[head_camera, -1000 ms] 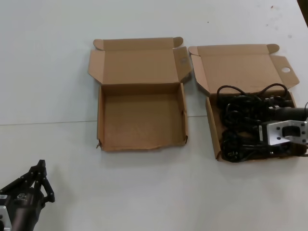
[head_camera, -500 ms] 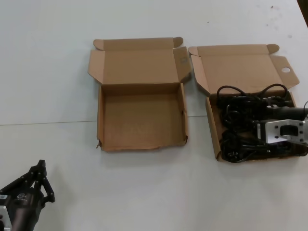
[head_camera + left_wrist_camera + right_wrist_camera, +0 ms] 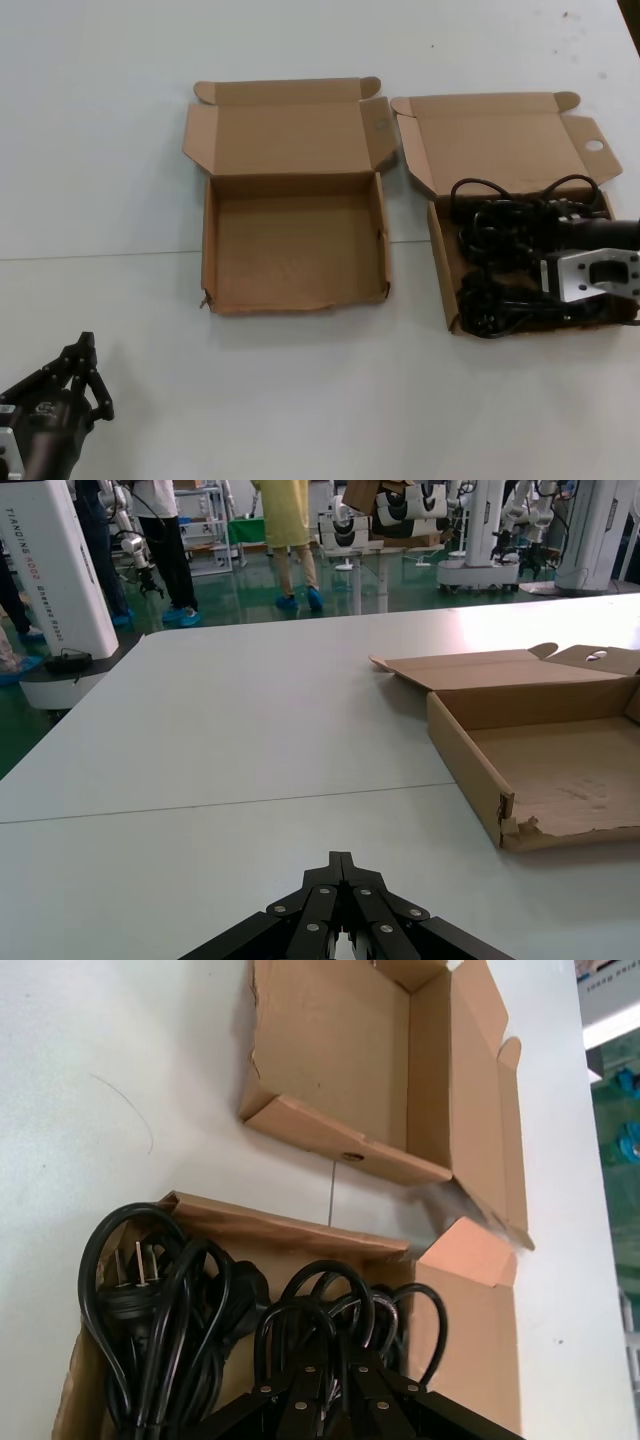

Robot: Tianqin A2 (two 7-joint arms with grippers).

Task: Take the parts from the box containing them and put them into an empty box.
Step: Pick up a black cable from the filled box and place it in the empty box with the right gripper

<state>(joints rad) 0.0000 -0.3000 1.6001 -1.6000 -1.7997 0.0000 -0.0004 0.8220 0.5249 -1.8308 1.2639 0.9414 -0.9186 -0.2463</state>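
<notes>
Under right hand (image 3: 548, 272): cables (image 3: 500, 300)

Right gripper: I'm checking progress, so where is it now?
In the head view the right gripper is on the right, over the box of cables, beside the empty box.

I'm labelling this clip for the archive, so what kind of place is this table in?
Probably a robotics lab or test hall. Past the white table, the left wrist view shows other robot arms on stands, a green floor, and people wearing blue shoe covers.
</notes>
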